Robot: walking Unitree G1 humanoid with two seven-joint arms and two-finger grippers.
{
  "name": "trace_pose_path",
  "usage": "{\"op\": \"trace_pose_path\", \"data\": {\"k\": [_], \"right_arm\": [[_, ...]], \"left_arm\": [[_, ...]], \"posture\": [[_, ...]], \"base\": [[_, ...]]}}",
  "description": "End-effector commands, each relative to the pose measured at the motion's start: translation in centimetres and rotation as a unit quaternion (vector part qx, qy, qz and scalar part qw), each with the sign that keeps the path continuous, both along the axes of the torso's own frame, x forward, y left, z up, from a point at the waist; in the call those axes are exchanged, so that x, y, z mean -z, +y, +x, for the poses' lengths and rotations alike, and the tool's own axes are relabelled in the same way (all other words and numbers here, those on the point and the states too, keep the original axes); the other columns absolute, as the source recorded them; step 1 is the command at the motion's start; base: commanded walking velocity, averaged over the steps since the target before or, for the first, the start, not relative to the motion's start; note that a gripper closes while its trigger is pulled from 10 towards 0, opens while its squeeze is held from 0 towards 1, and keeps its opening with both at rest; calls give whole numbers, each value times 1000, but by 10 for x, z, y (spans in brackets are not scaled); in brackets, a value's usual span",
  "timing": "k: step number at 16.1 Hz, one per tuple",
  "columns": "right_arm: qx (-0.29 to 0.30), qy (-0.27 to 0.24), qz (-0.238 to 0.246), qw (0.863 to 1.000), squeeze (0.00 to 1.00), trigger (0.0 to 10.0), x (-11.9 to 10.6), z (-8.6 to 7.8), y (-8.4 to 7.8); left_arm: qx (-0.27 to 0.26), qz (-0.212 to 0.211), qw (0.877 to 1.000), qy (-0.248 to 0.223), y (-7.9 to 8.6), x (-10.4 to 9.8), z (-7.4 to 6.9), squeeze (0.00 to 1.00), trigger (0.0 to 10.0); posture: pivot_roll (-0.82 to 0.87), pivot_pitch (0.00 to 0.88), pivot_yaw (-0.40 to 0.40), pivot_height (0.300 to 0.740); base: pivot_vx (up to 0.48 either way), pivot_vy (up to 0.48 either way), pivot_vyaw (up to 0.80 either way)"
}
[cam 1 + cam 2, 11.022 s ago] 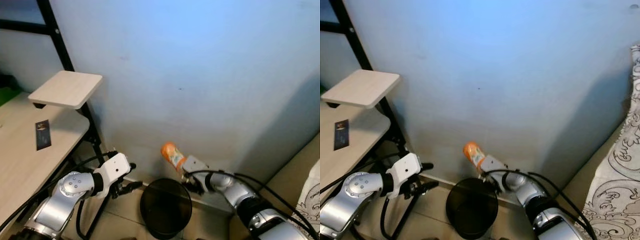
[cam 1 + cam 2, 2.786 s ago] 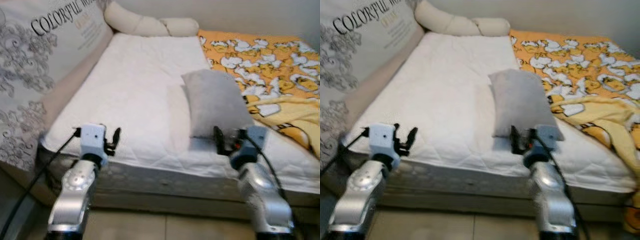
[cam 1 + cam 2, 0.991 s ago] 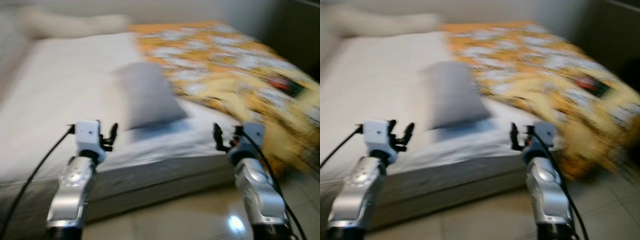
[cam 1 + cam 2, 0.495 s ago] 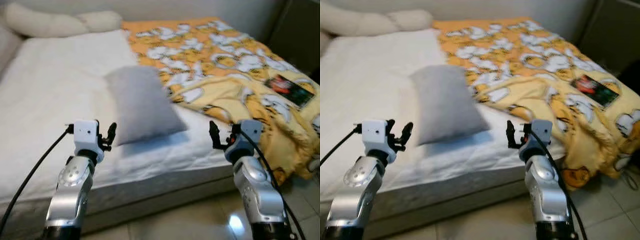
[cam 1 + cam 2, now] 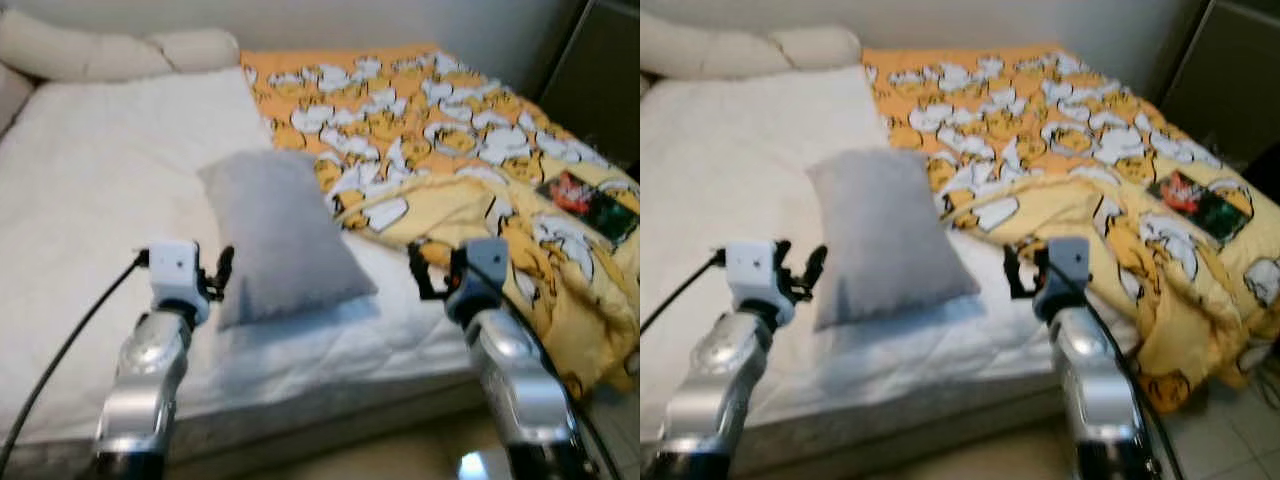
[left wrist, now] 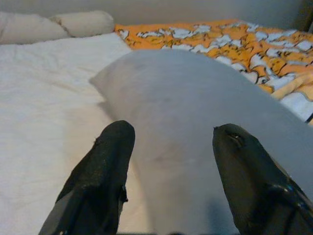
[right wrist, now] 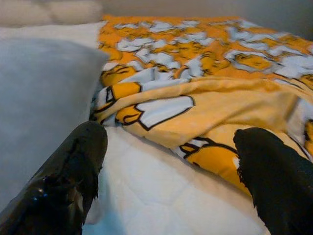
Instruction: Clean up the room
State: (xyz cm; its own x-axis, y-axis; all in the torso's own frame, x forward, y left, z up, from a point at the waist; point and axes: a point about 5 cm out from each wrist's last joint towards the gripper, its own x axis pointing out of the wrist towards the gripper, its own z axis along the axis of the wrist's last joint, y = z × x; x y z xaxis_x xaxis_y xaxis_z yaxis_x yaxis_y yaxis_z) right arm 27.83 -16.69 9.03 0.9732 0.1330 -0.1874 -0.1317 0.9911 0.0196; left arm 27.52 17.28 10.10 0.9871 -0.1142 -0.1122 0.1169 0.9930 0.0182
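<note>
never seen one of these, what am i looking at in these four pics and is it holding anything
This is a humanoid robot with two silver arms, facing a bed. The two wide pictures come from cameras in its head; the two close ones sit on its wrists, looking along the black fingers. The left gripper is raised in front of a grey pillow lying on the white mattress. The right gripper faces a rumpled yellow-orange cartoon blanket, which has a small dark packet on it. Cream pillows line the head end. Both grippers are open and hold nothing.

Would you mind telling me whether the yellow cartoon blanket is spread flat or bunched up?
Bunched up. The blanket lies fairly flat toward the head of the bed, but its near edge is folded back in thick rumpled folds beside the grey pillow.
</note>
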Motion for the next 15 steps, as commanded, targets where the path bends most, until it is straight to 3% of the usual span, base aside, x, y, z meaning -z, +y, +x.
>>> {"op": "trace_pose_path", "data": {"k": [1,6,15], "right_arm": [[-42,-12,17,999,0,10000,-8,3,15],[-64,-5,19,998,0,10000,-4,2,19],[-2,-5,13,1000,0,10000,-1,7,0]], "left_arm": [[-6,10,1000,-6,6,-4,0,0,10000],[-4,15,1000,-6,7,-5,0,0,10000],[21,35,999,-3,3,-3,1,0,10000]], "posture": [[81,0,-11,740],[82,0,-7,740],[76,0,4,740]], "base": [[379,0,800],[376,0,800],[39,0,0]]}}
